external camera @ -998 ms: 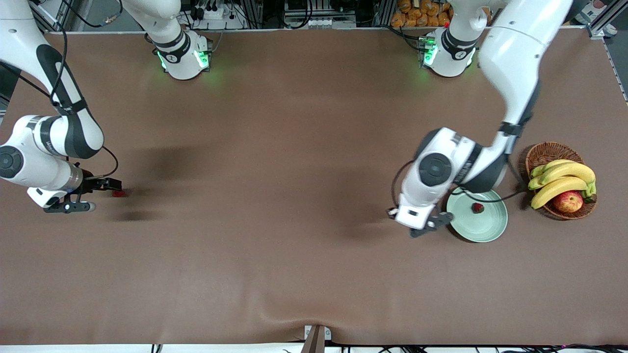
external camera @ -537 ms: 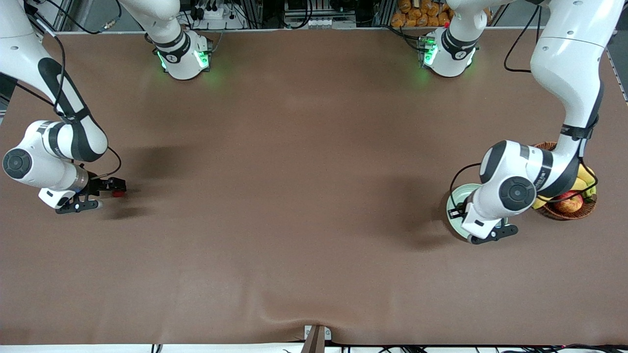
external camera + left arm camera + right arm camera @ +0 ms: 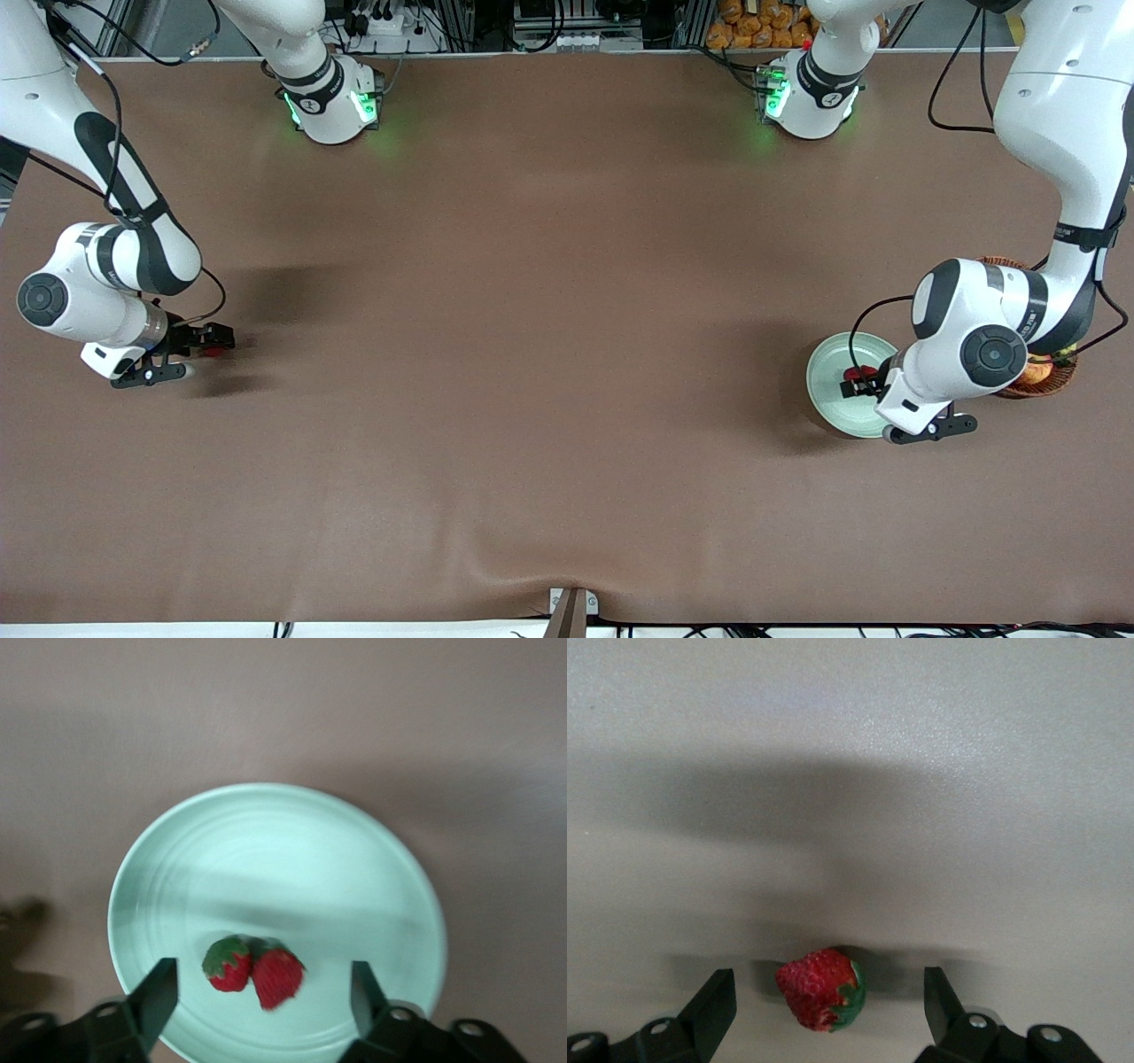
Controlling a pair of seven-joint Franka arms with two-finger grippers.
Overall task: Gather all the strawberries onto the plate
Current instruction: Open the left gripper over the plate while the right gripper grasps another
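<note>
Left wrist view: 2 strawberries (image 3: 254,967) lie touching in the plate (image 3: 266,824), left pincer (image 3: 261,997) apart above. A 3rd strawberry (image 3: 821,989) remains on the desk (image 3: 532,354) between the spread right pincer (image 3: 828,997), ungrasped.

The front view looks down from high at six o'clock; each wrist view looks straight down, close; front and left wrist views share the plate (image 3: 842,390) (image 3: 266,842).
</note>
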